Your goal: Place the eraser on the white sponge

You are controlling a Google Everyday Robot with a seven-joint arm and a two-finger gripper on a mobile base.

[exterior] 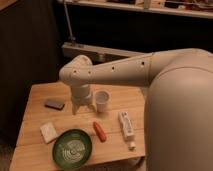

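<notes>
Gripper (83, 109) low over bench (39, 94), eraser (54, 104) at its 9 o'clock, sponge (48, 131) at 8; jaws partly spread.

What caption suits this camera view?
The pincer hangs over the table between grey eraser and white cup; white sponge lies beside the green plate.

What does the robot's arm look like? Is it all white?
Yes, nearly all creamy white. The arm is a fat smooth tube with a row of small dark dots along it, ending in a rounded joint. Its pincer, white too, hangs over the wooden table beside the white cup.
</notes>
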